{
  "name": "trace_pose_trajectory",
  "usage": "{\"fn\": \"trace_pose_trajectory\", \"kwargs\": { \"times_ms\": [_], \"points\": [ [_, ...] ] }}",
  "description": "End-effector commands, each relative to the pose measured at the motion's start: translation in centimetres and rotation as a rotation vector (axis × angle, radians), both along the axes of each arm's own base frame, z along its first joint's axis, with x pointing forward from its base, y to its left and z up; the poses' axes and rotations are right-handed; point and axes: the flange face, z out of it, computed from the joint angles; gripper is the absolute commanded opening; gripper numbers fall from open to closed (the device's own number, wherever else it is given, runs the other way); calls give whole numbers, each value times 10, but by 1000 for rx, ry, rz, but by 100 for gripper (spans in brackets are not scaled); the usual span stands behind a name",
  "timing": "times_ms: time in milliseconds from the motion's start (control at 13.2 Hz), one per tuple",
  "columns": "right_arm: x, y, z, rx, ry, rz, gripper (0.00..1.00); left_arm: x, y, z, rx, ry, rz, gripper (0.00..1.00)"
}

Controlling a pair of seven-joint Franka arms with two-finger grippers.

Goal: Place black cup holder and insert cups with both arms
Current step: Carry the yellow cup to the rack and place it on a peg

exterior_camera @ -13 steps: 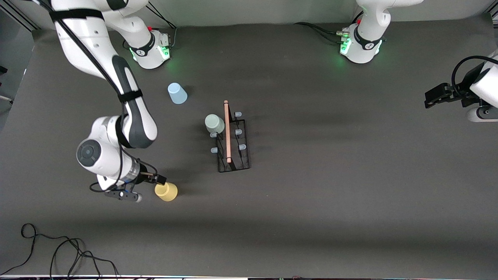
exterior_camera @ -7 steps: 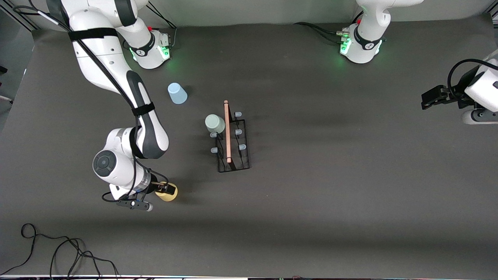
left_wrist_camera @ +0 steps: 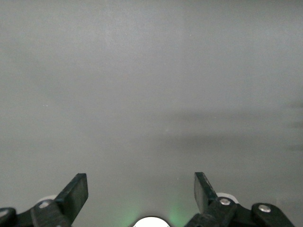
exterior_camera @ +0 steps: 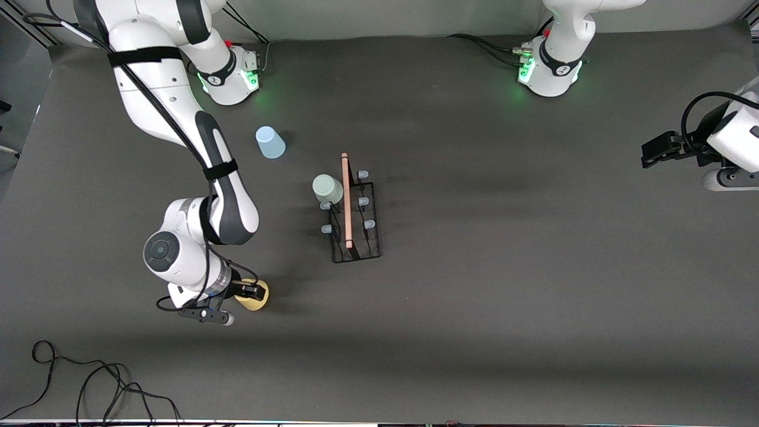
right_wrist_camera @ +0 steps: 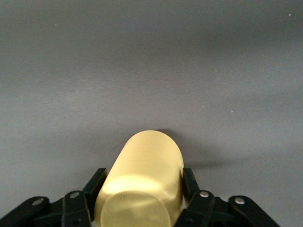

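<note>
The black cup holder (exterior_camera: 357, 248) stands mid-table with its wooden rod handle (exterior_camera: 346, 200) on top. The pale grey-green cup (exterior_camera: 327, 188) sits on one of its pegs, on the side toward the right arm's end. The light blue cup (exterior_camera: 270, 143) stands upside down on the table, farther from the front camera. The yellow cup (exterior_camera: 258, 298) stands nearer the front camera, and my right gripper (exterior_camera: 252, 292) is shut on its sides. In the right wrist view the yellow cup (right_wrist_camera: 147, 161) fills the gap of the right gripper (right_wrist_camera: 143, 176). My left gripper (exterior_camera: 649, 155) waits open and empty at the left arm's end (left_wrist_camera: 140, 184).
Loose black cables (exterior_camera: 89, 379) lie at the table's front corner on the right arm's end. The two green-lit arm bases (exterior_camera: 237, 74) (exterior_camera: 545, 71) stand along the table's back edge.
My right gripper has slid forward onto the yellow cup, and its fingers now grip both sides. The left gripper has shifted slightly at its end. The cups and the holder have not moved.
</note>
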Motion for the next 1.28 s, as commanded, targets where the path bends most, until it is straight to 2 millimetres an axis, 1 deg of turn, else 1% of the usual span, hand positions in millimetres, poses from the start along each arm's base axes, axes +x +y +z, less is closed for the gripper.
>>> {"fn": "trace_pose_trajectory", "kwargs": {
  "times_ms": [0, 76, 151, 227, 302, 378, 529, 680, 756, 831, 907, 1133, 1209],
  "points": [
    [-13, 7, 83, 80, 61, -2, 0, -2, -3, 1, 2, -18, 10, 100],
    [-20, 13, 106, 98, 83, -33, 0, -1, -3, 1, 1, -21, 10, 100],
    [-30, 31, 124, 107, 104, -62, 0, -2, -4, 0, 3, -12, 9, 100],
    [-42, 57, 137, 112, 125, -95, 0, -2, -4, -1, 4, -8, 9, 100],
    [-52, 83, 145, 114, 135, -136, 0, -1, -3, -1, 5, -12, 10, 100],
    [-64, 114, 148, 114, 146, -183, 0, -1, -4, -1, 3, -12, 3, 100],
    [-83, 159, 147, 104, 154, -221, 0, -1, -5, -1, 3, -12, 4, 100],
    [-94, 183, 137, 77, 147, -232, 0, 0, -2, 2, 3, -24, -1, 100],
    [-98, 189, 128, 73, 142, -245, 0, 1, -2, 0, 4, -23, 5, 100],
    [-105, 199, 119, 71, 135, -234, 0, 1, -2, 0, 2, -23, 9, 100],
    [-108, 199, 108, 65, 131, -235, 0, 1, -2, 1, 2, -23, 10, 100],
    [-113, 198, 84, 36, 122, -229, 0, 0, -3, 3, 2, -26, 7, 100],
    [-113, 199, 83, 35, 122, -228, 17, -1, -3, 3, 2, -27, 7, 100]
  ]
}}
